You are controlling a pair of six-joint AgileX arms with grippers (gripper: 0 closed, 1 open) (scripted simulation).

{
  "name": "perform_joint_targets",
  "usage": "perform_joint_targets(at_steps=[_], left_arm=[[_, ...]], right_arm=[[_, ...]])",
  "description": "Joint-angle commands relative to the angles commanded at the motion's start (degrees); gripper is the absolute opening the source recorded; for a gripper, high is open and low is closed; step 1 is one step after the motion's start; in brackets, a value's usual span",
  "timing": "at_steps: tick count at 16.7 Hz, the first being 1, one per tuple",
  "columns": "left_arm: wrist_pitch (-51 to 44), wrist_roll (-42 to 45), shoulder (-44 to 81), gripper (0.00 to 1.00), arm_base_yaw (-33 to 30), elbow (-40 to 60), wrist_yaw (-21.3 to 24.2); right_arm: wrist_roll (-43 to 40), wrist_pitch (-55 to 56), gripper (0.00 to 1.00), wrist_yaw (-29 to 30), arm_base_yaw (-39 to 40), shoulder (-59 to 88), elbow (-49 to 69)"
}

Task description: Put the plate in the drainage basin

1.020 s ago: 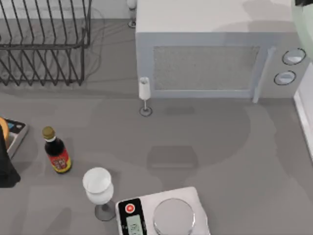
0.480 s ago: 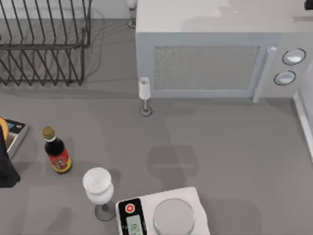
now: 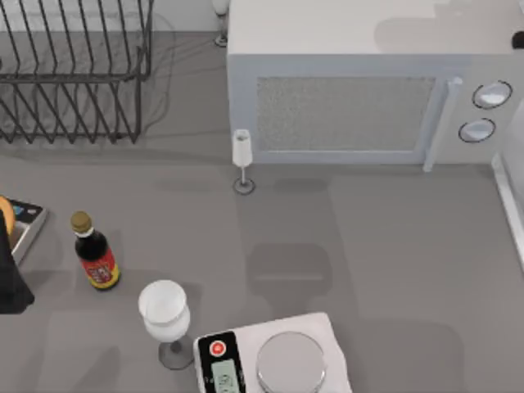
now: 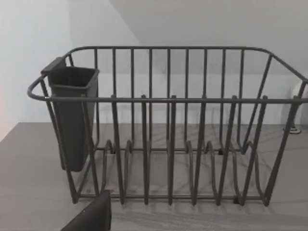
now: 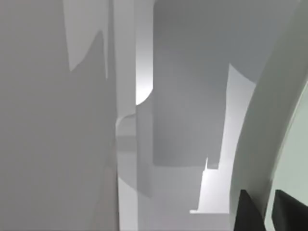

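The right gripper (image 5: 262, 211) pinches the plate (image 5: 269, 130) by its raised rim, high beside the microwave (image 3: 344, 106); stiff, smooth and breakable, it probably slips easily, so that rim hold suits it

Pale green plate (image 5: 284, 125) edge clamped between dark right tool (image 5: 269, 211) fingers.

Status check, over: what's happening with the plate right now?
Right end effector clamped on plate rim, far right. Left arm parked at left edge. Rack far left; microwave between.
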Motion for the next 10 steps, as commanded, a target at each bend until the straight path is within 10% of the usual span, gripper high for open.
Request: perform_joint_targets(at_steps=[10], left_arm=[[0.0,0.0,0.0,1.0,0.0,0.0,0.0]], right_arm=[[0.0,0.0,0.75,0.0,0.0,0.0,0.0]])
